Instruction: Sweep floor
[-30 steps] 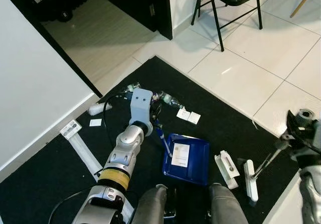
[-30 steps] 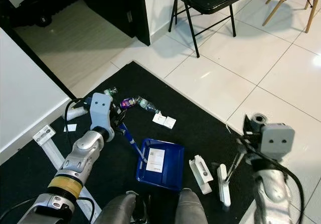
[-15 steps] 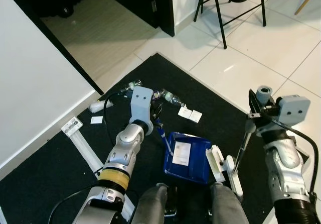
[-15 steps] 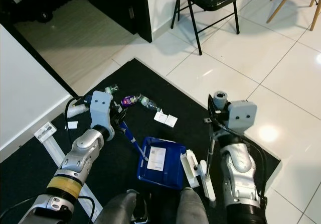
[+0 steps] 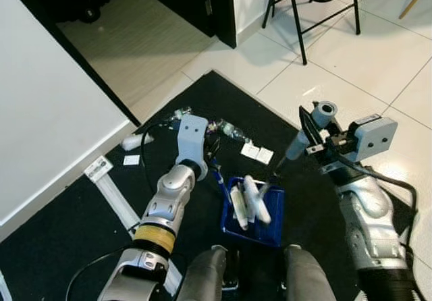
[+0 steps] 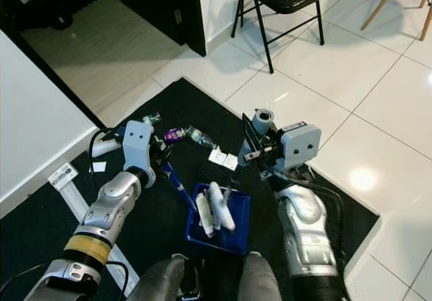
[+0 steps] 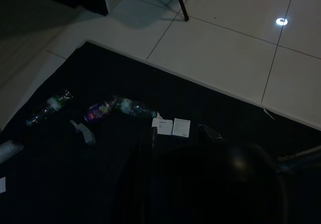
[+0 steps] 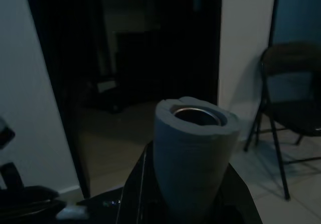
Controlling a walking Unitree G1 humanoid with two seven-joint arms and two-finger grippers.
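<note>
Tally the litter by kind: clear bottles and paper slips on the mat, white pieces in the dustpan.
Clear bottles: 3
Paper slips: 3
White pieces: 1
Total: 7

A blue dustpan (image 5: 268,223) lies on the black mat (image 5: 74,233), with the tilted grey-handled broom (image 5: 297,142) reaching into it.

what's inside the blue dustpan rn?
One white piece lies in the blue dustpan, with the broom's lower end beside it. Anything beneath them is covered.
</note>
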